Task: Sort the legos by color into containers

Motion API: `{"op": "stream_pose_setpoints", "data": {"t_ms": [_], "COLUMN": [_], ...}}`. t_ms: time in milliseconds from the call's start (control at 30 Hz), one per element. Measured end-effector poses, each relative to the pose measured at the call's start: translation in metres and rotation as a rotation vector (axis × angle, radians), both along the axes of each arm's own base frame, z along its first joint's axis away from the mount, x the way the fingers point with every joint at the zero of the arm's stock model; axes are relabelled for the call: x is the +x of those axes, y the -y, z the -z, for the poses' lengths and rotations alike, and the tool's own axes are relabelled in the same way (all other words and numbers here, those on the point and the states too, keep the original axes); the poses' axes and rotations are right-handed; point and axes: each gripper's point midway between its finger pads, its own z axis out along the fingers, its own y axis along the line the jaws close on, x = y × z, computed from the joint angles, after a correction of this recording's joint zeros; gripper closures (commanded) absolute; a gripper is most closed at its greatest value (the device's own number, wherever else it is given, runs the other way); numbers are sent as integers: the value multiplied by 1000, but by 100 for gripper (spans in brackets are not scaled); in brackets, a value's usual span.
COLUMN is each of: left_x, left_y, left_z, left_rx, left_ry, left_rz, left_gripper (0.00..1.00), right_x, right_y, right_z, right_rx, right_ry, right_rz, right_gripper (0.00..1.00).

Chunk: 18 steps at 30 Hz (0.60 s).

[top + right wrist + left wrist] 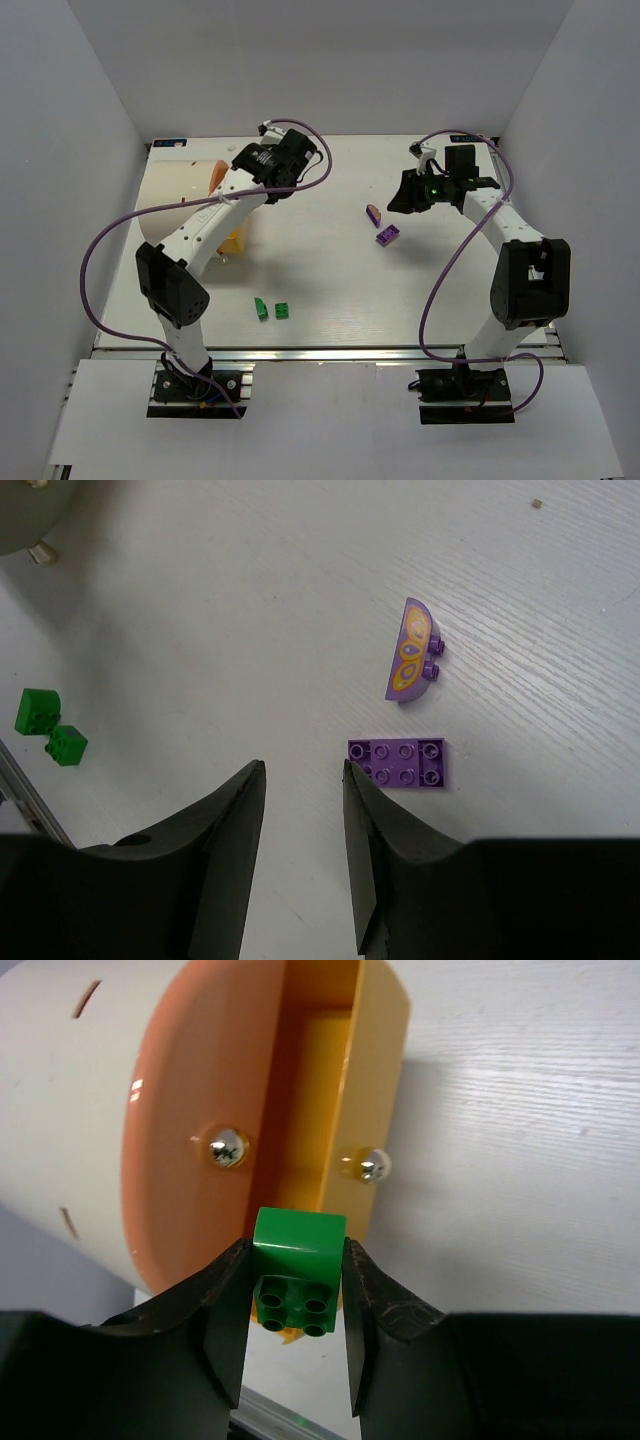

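Woodgrain table (520, 1110), studded green brick (298, 1255) in L gripper (296, 1295).

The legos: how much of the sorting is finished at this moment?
No sorted brick shows anywhere. In hand: the left gripper grips a green brick at the drum's orange face. To do: two green bricks, a purple plate and a purple curved piece lie on the table; the right gripper hangs open near the purple ones.

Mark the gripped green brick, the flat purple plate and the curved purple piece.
green brick (298, 1250): left wrist view, smooth upper face.
flat purple plate (398, 763): right wrist view, studded top.
curved purple piece (408, 665): right wrist view, printed face.
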Motion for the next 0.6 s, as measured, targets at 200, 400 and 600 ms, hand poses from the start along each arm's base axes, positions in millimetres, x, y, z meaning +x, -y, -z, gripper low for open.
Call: {"op": "stream_pose_setpoints", "data": {"t_ms": [200,400,600], "left_x": [-11,-18,-21], "left_y": [-24,-40,-50], "left_z": [-2,-2,14], "left_rx": [99,165,203], "left_ry": [3,17,-11], "left_rz": [-41,-66,-76], "left_gripper": [95,93,86], "right_x": [0,0,0], "right_y": [0,0,0], "right_z": [0,0,0], "right_rx": [1,2,2], "right_ry": [0,0,0], "right_rz": [-1,-3,-3], "right_gripper": [58,57,57]}}
